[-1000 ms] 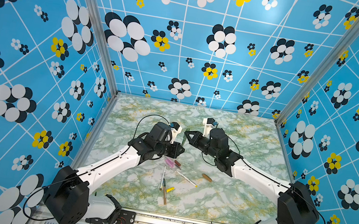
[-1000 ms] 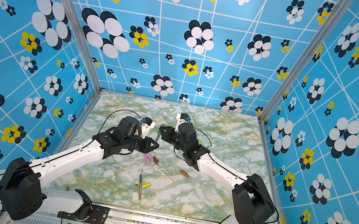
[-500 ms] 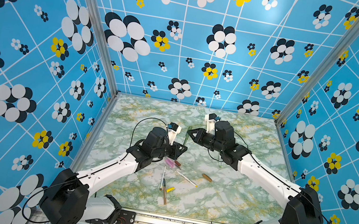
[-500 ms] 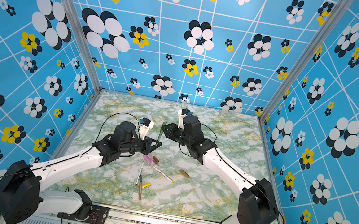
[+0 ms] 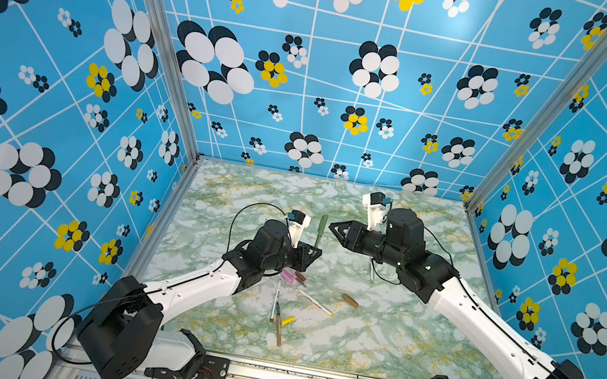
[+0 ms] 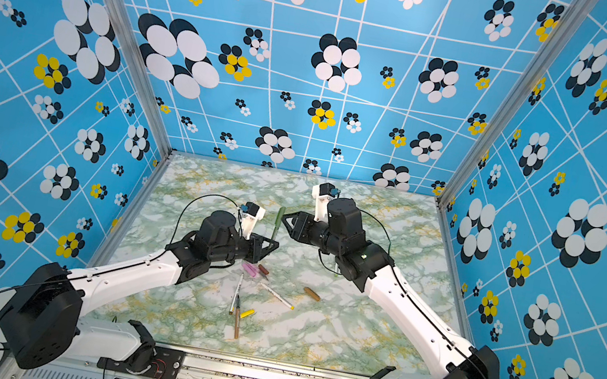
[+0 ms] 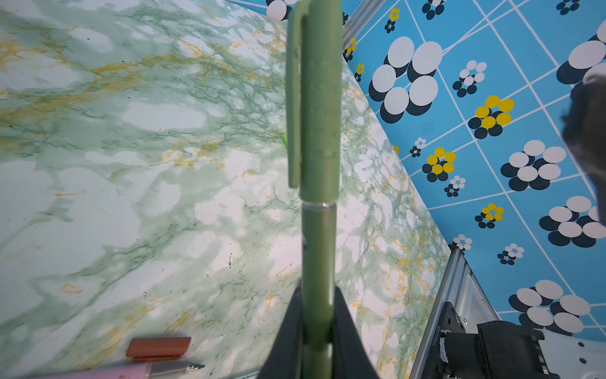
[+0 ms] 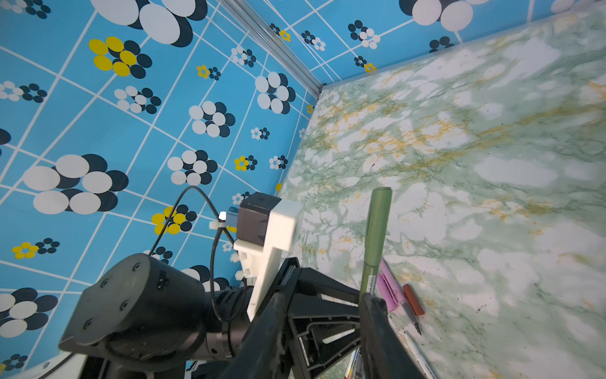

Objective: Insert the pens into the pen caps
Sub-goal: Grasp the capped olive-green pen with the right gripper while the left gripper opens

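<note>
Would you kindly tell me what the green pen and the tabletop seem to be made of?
Green pen: probably matte plastic; even olive colour, moulded clip, no sharp glints. Tabletop: seemingly printed marble-pattern laminate or film, smooth with a soft sheen; real stone cannot be excluded.

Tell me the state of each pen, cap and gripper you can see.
left gripper: fingers shut on the green pen.
green pen: capped, held off the table.
right gripper: fingers open, holding nothing.
brown pen: uncapped, lying on the table.
yellow-tipped white pen: uncapped, lying on the table.
yellow cap: loose, lying on the table.
tan cap: loose, lying alone.
</note>
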